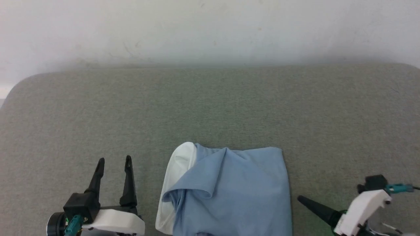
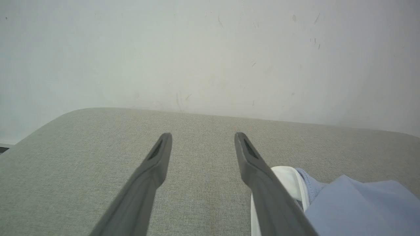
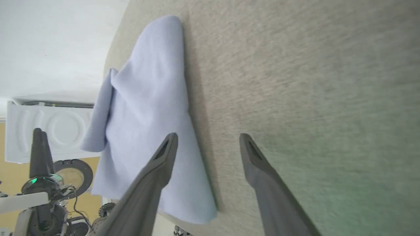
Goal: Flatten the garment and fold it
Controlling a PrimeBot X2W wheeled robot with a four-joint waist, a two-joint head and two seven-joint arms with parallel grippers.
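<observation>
garment (image 1: 229, 193) looks folded at tabletop's (image 1: 210, 105) near edge, top layer rumpled, wants tidying | left gripper (image 1: 115, 159), right gripper (image 3: 208, 136) both spread wide, empty

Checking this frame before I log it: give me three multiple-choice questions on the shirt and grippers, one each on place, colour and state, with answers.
1. Where does the shirt lie on the grey padded surface?
A) at the far edge by the wall
B) at the near edge, between the left gripper and right gripper
C) draped over a finger

2. What colour is the band along the shirt's left edge?
A) red
B) black
C) white

3. How do the grippers stand?
A) both open, empty
B) both shut on the shirt
C) left shut, right open

Answers:
1 B: the head view shows it low and central between both arms.
2 C: a white part borders the blue.
3 A: each wrist view shows fingers spread, gripping nothing.
</observation>
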